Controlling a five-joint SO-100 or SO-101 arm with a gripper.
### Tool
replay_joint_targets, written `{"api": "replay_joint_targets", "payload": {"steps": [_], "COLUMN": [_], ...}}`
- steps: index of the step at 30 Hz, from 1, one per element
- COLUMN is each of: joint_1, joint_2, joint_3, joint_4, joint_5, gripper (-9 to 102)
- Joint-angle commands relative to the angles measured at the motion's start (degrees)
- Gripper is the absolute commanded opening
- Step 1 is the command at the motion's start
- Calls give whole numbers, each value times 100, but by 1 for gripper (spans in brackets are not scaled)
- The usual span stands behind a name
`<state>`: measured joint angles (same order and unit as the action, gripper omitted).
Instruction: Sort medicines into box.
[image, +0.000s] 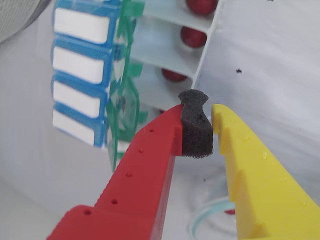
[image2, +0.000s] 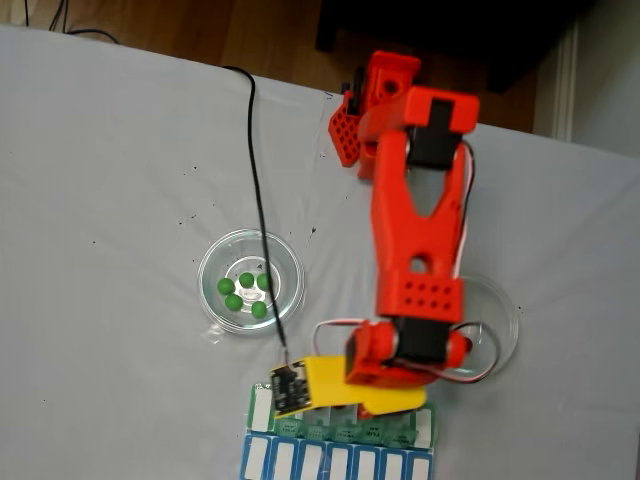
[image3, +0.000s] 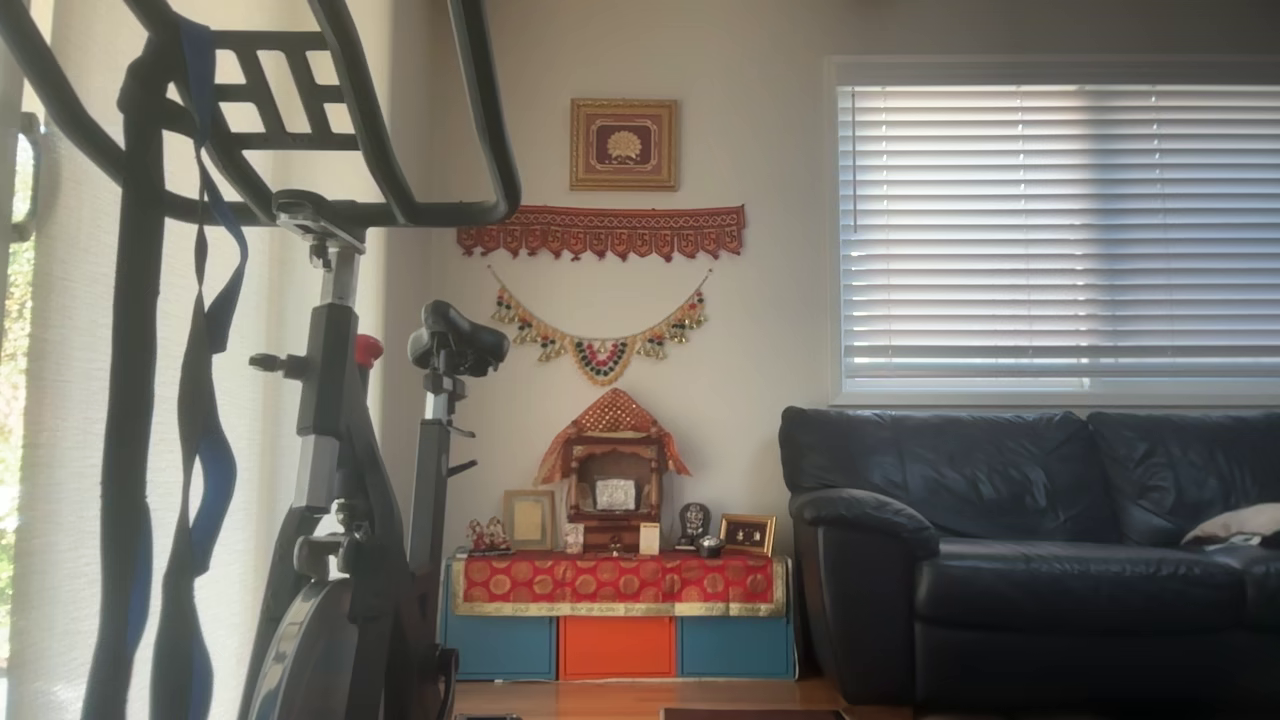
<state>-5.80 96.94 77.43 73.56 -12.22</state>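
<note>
In the wrist view my gripper (image: 197, 112), one red finger and one yellow, hangs just over the box (image: 155, 37). A black foam pad (image: 196, 131) fills the narrow gap at the tips, and I see no ball there. The box's green lids (image: 124, 100) stand flipped open. Four dark red medicines (image: 193, 36) lie one per compartment. In the fixed view the gripper (image2: 385, 405) covers part of the box (image2: 410, 430). Several green medicines (image2: 246, 290) sit in a round glass dish (image2: 215, 262).
A blue-and-white organiser row (image2: 330, 462) lies along the box's far side from the arm. A second glass dish (image2: 503, 318), half under the arm, holds a red ball (image: 230, 212). A black cable (image2: 255, 180) crosses the white cloth. The other view shows a living room.
</note>
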Motion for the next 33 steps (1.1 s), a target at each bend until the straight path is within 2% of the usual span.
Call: {"api": "replay_joint_targets", "payload": {"steps": [1, 6, 15, 28, 33], "joint_1": [-352, -1195, -1934, -2329, -2443], "joint_2": [1424, 1529, 976, 598, 826], "joint_3": [193, 334, 694, 1336, 1819], "joint_4": [26, 747, 861, 281, -176], "joint_5": [53, 35, 26, 35, 70], "gripper": [2, 1, 1, 3, 8]}}
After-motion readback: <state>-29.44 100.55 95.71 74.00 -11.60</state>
